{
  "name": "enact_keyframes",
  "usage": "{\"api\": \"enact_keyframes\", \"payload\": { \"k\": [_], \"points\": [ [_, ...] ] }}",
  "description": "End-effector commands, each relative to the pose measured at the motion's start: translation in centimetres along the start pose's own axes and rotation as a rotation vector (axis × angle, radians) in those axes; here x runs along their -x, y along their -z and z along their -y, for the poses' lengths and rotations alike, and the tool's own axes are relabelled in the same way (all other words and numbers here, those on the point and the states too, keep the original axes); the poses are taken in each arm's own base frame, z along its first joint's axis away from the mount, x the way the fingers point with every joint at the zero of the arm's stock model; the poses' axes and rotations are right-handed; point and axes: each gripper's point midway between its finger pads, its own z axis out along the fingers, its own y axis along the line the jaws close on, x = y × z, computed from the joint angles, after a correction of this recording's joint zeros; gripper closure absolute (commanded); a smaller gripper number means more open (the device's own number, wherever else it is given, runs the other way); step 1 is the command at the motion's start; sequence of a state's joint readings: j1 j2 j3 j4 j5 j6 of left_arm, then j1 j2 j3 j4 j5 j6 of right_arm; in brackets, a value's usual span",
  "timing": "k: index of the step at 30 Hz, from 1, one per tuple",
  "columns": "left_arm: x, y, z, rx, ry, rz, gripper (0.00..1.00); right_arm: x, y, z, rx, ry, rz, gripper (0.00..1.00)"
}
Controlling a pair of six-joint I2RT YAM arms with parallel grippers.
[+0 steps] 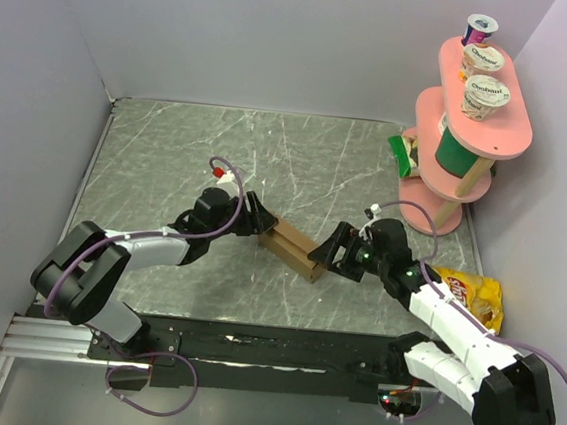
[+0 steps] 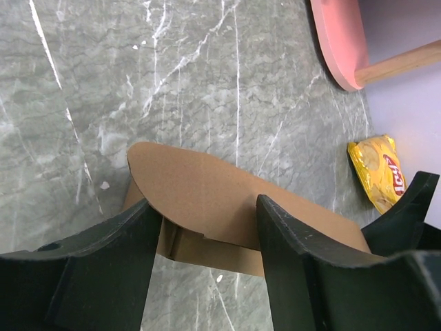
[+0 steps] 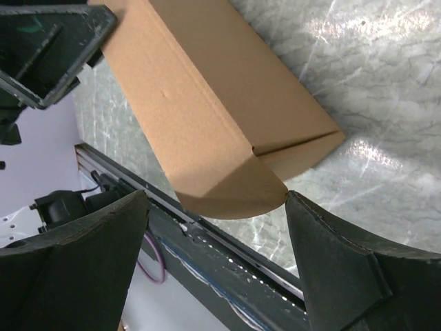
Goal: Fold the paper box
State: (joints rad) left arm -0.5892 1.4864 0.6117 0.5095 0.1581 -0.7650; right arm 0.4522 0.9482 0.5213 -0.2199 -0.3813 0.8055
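Because the paper box [image 1: 292, 250] lies near the middle of the desk [image 1: 189, 153], its long axis running from the far-left corner toward the near-right, each arm faces one end. The left end effector [image 1: 261, 220] and the right end effector [image 1: 327, 257] are about equally near. Both stand spread over the rounded end flaps, neither visibly pinching.

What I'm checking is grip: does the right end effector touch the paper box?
Cannot tell. Right wrist view: paper box flap reaches one finger edge; contact or overlap unclear.
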Motion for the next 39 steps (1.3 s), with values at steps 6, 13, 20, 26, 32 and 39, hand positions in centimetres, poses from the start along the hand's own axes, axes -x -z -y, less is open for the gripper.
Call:
{"api": "enact_keyframes", "payload": {
  "k": [6, 13, 20, 26, 32, 39],
  "points": [
    [0.2, 0.6, 1.6, -0.041, -0.017, 0.027, 0.4, 1.6, -0.7, -1.7, 0.062, -0.004, 0.066, 0.16],
    [-0.2, 1.6, 2.2, -0.092, -0.041, 0.041, 0.24, 1.4, -1.2, -0.7, 0.041, -0.003, 0.064, 0.3],
    [-0.1, 3.0, 3.1, -0.139, -0.059, 0.054, 0.05, 1.0, -2.1, 0.1, 0.041, 0.0, 0.038, 0.47],
    [-0.6, 4.0, 3.3, -0.159, -0.1, 0.034, 0.01, 0.6, -2.4, -0.3, 0.087, -0.023, 0.009, 0.5],
    [0.8, 6.6, 2.3, -0.08, -0.146, 0.09, 0.04, 1.3, -1.7, -0.4, 0.099, -0.008, 0.016, 0.54],
    [0.6, 9.0, 1.3, -0.091, -0.213, 0.073, 0.04, 2.2, -2.1, 0.4, 0.119, -0.003, -0.037, 0.56]
  ]
}}
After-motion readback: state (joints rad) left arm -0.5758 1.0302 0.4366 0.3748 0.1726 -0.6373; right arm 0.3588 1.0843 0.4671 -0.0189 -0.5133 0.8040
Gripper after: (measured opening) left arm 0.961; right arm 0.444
